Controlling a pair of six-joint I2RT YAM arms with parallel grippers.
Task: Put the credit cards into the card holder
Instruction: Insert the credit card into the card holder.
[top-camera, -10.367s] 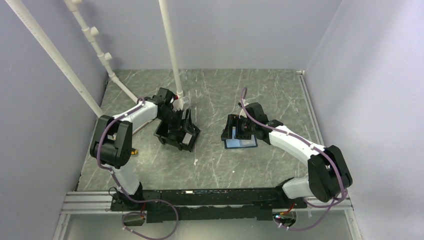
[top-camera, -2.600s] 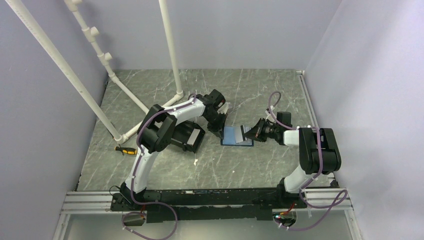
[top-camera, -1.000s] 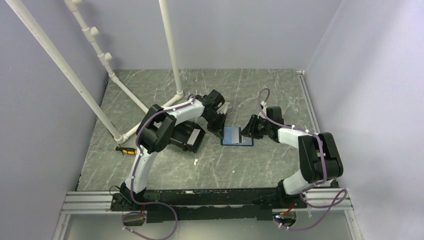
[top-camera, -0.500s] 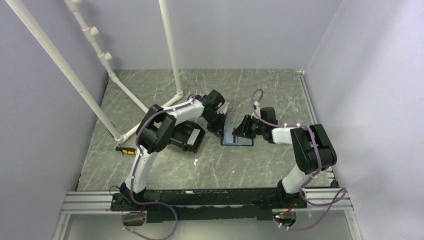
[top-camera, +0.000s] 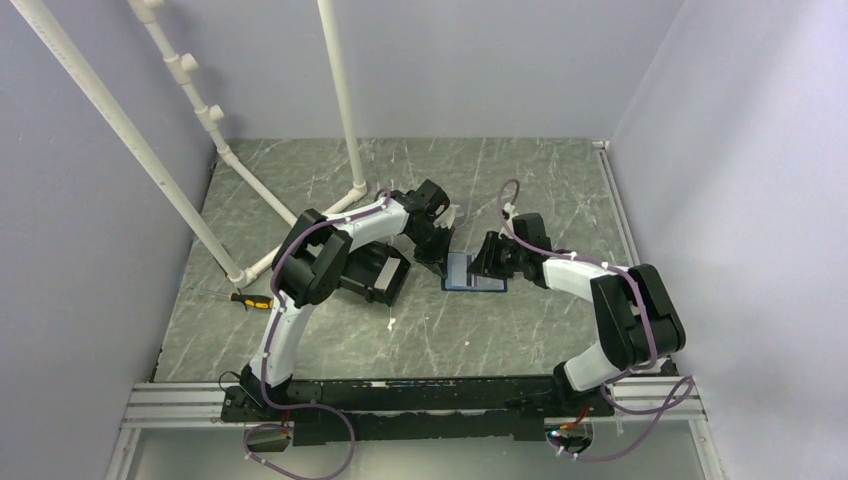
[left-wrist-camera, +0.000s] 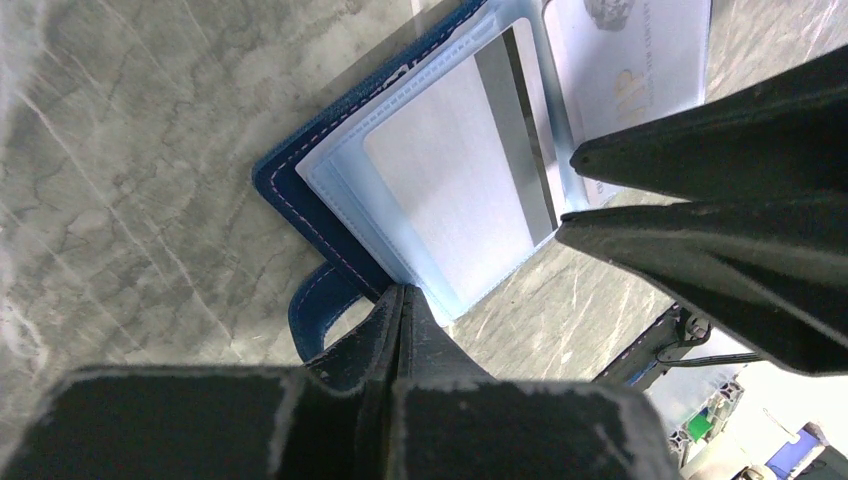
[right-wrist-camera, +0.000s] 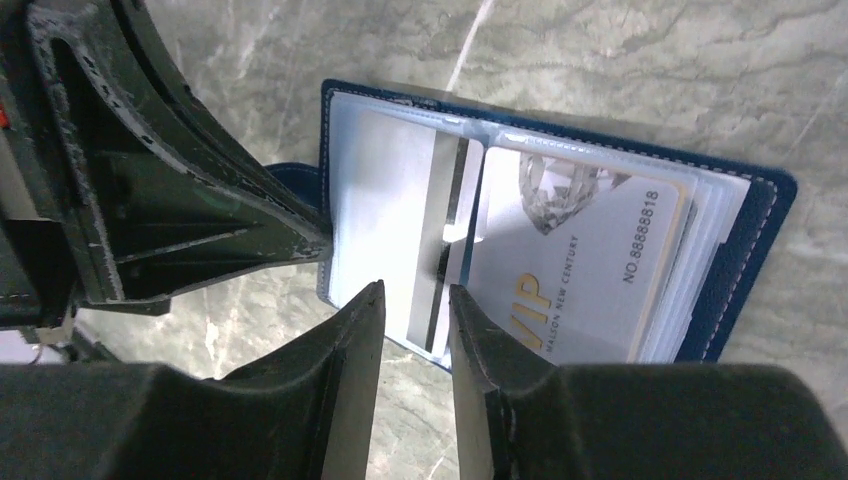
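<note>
The navy card holder (top-camera: 468, 281) lies open and flat on the table. A pale credit card (right-wrist-camera: 390, 200) with a dark stripe sits in its left clear sleeve. A white VIP card (right-wrist-camera: 580, 260) sits in the right sleeve. My left gripper (left-wrist-camera: 402, 292) is shut, its tip pressing on the holder's edge beside the snap tab (left-wrist-camera: 315, 305). My right gripper (right-wrist-camera: 412, 300) hovers open just above the striped card, with nothing between its fingers. From above, the left gripper (top-camera: 438, 258) and right gripper (top-camera: 483, 262) meet over the holder.
A black bin (top-camera: 368, 270) stands just left of the left gripper. A yellow-handled screwdriver (top-camera: 250, 300) lies near the left wall. White pipes (top-camera: 340, 100) lean across the back left. Walls close in the table on three sides.
My right gripper has slid left from the holder's right edge to over its middle, and its jaws have narrowed. The left arm has moved right and down to the holder, and its gripper has closed.
</note>
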